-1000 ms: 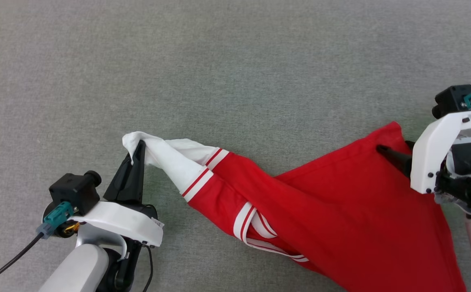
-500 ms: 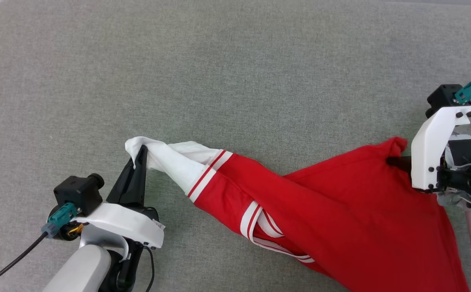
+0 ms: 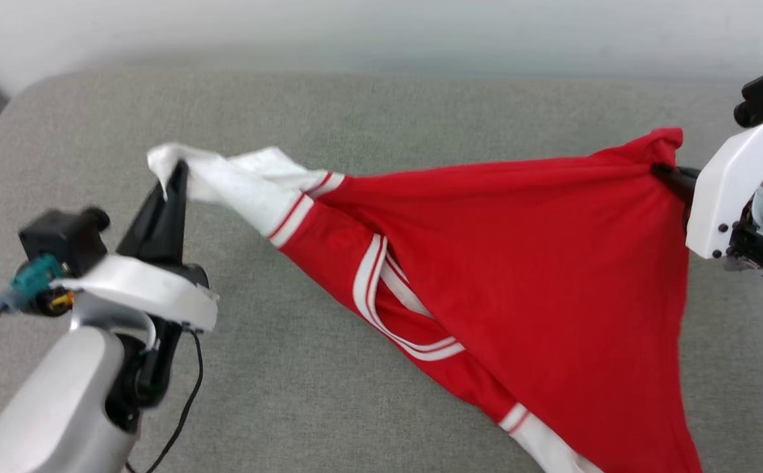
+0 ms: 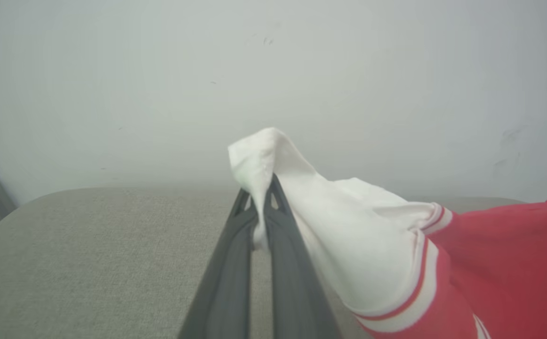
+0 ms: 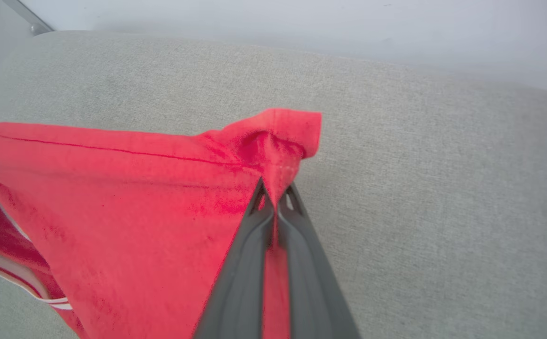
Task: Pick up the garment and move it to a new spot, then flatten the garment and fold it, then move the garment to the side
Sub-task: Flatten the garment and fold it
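Left tool (image 4: pixel 263 190) pinches the shirt (image 3: pixel 519 263) by its white sleeve (image 4: pixel 339 226), right tool (image 5: pixel 276 190) by a red corner (image 5: pixel 283 132); best lift both evenly, cloth taut

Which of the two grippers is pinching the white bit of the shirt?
The left gripper: it is shut on the white sleeve end of the garment, while the right gripper pinches a red corner.

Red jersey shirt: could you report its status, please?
Jaws shut: left gripper on white sleeve, right gripper on red hem. Red jersey shirt stretched between, unobstructed.
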Tool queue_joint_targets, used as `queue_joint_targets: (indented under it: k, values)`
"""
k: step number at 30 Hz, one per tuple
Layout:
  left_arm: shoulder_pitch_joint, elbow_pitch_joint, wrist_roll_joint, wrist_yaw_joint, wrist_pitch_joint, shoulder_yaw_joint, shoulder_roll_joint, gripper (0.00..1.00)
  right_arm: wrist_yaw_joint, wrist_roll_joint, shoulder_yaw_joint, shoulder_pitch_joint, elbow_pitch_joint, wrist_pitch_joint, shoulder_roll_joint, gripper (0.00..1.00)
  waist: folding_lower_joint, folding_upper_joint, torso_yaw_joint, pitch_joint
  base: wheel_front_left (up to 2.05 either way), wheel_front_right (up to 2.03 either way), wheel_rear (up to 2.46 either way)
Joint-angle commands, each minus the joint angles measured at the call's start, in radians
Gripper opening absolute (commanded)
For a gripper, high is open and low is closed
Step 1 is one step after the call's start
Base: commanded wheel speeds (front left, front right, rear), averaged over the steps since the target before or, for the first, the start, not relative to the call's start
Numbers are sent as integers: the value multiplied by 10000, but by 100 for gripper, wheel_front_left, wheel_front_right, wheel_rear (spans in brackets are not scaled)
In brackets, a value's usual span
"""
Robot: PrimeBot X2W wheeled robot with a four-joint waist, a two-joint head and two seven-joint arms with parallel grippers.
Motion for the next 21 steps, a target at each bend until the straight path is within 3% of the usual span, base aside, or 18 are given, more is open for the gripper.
queue_joint_targets:
  k: [1, 12, 21]
  values:
    - [-417, 128, -239, -135, 116, 127, -53, 0, -4, -152, 10, -213, 139, -249, -68, 0, -1, 0, -236, -568, 0, 0, 0]
    - [-3639, 2633, -310, -948, 1155, -41, -351, 0, -5, -1090, 212, -1438, 1237, -1143, -46, 0, -1, 0, -702, -1486, 0, 0, 0]
    - [-6709, 4712, -32, -1548, 1189, -53, -624, 0, -5, -1725, 298, -3190, 1978, -1726, -29, 0, -1, 0, -1084, -706, 0, 0, 0]
